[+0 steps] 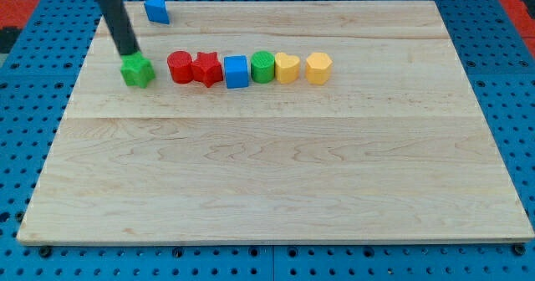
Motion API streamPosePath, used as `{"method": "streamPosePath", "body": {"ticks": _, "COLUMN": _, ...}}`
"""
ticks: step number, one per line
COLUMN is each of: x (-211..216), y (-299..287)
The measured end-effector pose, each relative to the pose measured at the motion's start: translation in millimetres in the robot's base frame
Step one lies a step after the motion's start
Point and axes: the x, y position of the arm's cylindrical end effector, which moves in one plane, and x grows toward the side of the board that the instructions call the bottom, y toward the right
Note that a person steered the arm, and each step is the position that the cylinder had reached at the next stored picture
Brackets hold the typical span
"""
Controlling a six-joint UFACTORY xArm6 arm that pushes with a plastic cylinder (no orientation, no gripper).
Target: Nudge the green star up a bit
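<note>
The green star (138,71) lies on the wooden board (276,172) at the view's upper left, apart from the row of blocks to its right. My tip (129,55) comes down from the view's top left and sits at the star's upper left edge, touching it or nearly so.
A row runs to the star's right: red cylinder (180,67), red star (206,68), blue cube (236,71), green cylinder (262,67), yellow heart (287,67), yellow hexagon (318,68). A blue triangle block (156,10) lies near the board's top edge.
</note>
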Motion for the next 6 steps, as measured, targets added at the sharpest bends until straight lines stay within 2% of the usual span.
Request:
{"method": "streamPosePath", "body": {"ticks": 1, "x": -5.7, "y": -11.7}}
{"method": "streamPosePath", "body": {"ticks": 2, "x": 5.2, "y": -48.8}}
{"method": "streamPosePath", "body": {"ticks": 3, "x": 70.6, "y": -73.2}}
{"method": "streamPosePath", "body": {"ticks": 4, "x": 130.2, "y": 22.3}}
{"method": "streamPosePath", "body": {"ticks": 5, "x": 81.0, "y": 41.4}}
{"method": "streamPosePath", "body": {"ticks": 6, "x": 59.4, "y": -8.7}}
